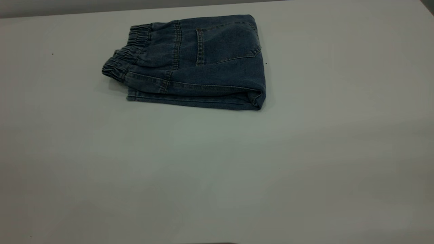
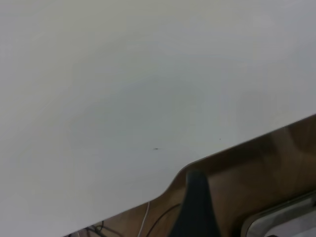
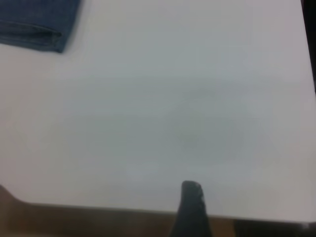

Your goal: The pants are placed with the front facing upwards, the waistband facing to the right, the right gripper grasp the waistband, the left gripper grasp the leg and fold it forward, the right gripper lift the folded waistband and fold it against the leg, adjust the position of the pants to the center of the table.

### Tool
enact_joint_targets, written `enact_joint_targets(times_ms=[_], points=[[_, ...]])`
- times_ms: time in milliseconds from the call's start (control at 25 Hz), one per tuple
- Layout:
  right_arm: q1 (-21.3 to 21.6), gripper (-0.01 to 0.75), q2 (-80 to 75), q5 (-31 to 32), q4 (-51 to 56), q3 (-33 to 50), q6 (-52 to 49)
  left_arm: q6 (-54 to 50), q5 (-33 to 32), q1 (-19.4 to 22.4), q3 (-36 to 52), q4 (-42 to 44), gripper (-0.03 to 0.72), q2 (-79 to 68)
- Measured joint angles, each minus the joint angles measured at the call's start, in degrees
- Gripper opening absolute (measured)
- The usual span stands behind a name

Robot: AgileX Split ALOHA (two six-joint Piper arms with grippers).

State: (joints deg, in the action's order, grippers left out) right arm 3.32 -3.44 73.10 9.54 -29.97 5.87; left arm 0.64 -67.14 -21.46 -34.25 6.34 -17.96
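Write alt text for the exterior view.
Folded blue denim pants lie on the far half of a plain pale table, the gathered waistband at the left end and a pocket facing up. No robot arm appears in this view.

Denim pants point(image 1: 203, 64); matt table point(image 1: 217, 169)

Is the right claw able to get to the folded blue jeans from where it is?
Probably yes. The right claw hangs back at the table edge, and only bare white table lies between it and the folded blue denim pants. Nothing blocks the way, though it is some way off.
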Motion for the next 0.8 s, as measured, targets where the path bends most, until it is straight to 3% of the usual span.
enact_joint_targets(times_ms=[320,800], points=[[0.0,0.502,0.0,-5.4,-1.0,1.6,0.7,0.1,0.0,0.0,3.5,-0.8,0.547,3.7],[0.0,0.502,0.0,-7.6,-1.0,2.8,0.9,-1.7,2.6,0.0,6.2,-1.2,0.547,4.1]])
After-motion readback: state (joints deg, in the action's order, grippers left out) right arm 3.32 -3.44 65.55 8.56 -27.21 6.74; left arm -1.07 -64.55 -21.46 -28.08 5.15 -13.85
